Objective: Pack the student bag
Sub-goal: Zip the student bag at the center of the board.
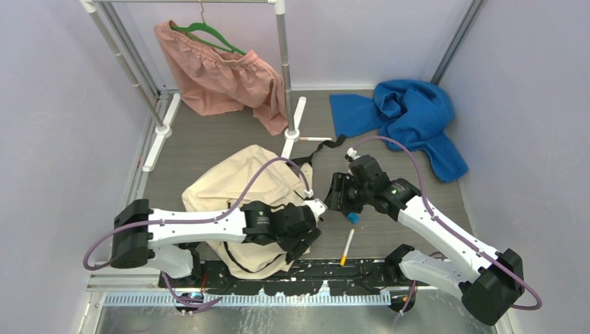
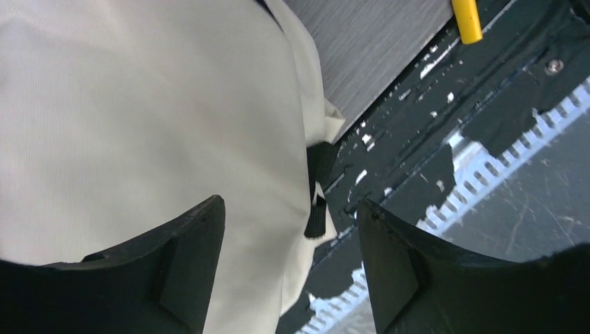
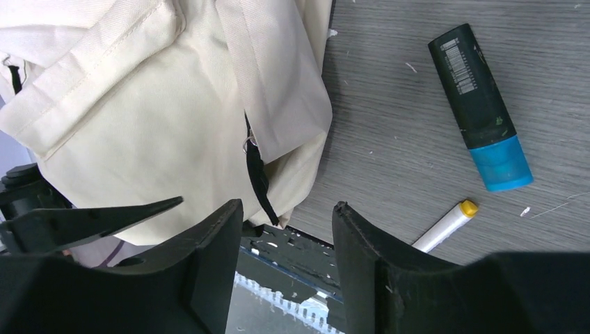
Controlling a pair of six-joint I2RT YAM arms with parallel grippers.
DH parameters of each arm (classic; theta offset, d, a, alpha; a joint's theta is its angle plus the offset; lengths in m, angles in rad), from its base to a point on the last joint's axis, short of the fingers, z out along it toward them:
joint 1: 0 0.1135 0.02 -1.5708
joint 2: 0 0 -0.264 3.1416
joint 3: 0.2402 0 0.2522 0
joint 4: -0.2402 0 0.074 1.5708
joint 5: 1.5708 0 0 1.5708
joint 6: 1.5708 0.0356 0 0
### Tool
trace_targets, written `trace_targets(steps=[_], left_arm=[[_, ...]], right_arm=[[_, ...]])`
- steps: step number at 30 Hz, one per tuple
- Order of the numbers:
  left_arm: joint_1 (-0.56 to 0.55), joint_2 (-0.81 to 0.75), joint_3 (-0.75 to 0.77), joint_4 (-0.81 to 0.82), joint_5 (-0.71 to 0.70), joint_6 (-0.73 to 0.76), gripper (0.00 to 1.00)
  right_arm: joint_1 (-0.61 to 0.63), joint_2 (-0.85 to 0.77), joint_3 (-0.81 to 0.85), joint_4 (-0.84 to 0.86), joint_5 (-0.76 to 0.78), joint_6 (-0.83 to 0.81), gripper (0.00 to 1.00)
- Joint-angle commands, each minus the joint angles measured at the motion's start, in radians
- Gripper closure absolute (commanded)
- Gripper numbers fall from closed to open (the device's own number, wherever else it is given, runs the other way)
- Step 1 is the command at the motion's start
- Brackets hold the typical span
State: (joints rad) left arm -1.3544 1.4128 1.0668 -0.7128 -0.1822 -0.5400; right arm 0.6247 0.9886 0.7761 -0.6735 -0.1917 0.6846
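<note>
Top external shows you the desk (image 1: 222, 136) with the cream student bag (image 1: 236, 188) slumped near-left. Your left pincer (image 2: 291, 209) is spread over its edge, your right pincer (image 3: 286, 209) spread, empty; the blue-capped highlighter (image 3: 476, 104) carries a barcode, digits unreadable.

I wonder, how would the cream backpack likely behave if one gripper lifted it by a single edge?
The cream backpack lies slumped and creased, so it would probably sag and fold rather than hold shape. Its collapsed panels suggest little inside, so likely light for its size. The loose black strap may dangle and snag.
</note>
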Motion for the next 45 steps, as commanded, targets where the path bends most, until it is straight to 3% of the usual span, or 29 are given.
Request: trace_targets(steps=[1, 5, 8, 10, 13, 14, 18, 24, 33, 42, 45], left_arm=[[-0.006, 0.055, 0.024, 0.123, -0.093, 0.048, 0.31], [-0.005, 0.136, 0.061, 0.096, -0.208, -0.019, 0.35], [0.005, 0.185, 0.09, 0.03, -0.284, -0.088, 0.48], [0.027, 0.19, 0.102, -0.01, -0.32, -0.124, 0.62], [0.089, 0.147, 0.097, -0.028, -0.286, -0.135, 0.97], [0.116, 0.119, 0.083, -0.005, -0.231, -0.135, 1.0], [0.233, -0.025, -0.037, 0.155, 0.056, -0.142, 1.0], [0.371, -0.118, -0.108, 0.261, 0.29, -0.137, 1.0], [0.376, -0.001, -0.04, 0.234, 0.483, -0.059, 1.0], [0.4, -0.026, -0.052, 0.242, 0.478, -0.057, 1.0], [0.412, -0.028, -0.051, 0.239, 0.5, -0.057, 0.89]], right_arm=[[0.004, -0.005, 0.005, 0.041, 0.031, 0.024, 0.44], [0.003, -0.011, 0.006, 0.037, 0.044, 0.033, 0.44], [0.003, -0.026, 0.007, 0.029, 0.053, 0.037, 0.44], [0.004, -0.034, 0.004, 0.029, 0.054, 0.041, 0.45], [0.004, -0.038, -0.006, 0.043, 0.028, 0.045, 0.46], [0.003, -0.037, -0.015, 0.066, 0.0, 0.052, 0.46], [0.011, -0.032, -0.026, 0.117, -0.037, 0.064, 0.46], [0.01, -0.005, -0.035, 0.221, -0.096, 0.129, 0.46], [0.01, 0.045, -0.018, 0.309, -0.147, 0.211, 0.46], [0.011, 0.068, -0.075, 0.311, -0.152, 0.245, 0.6], [0.011, 0.091, -0.092, 0.335, -0.198, 0.252, 0.62]])
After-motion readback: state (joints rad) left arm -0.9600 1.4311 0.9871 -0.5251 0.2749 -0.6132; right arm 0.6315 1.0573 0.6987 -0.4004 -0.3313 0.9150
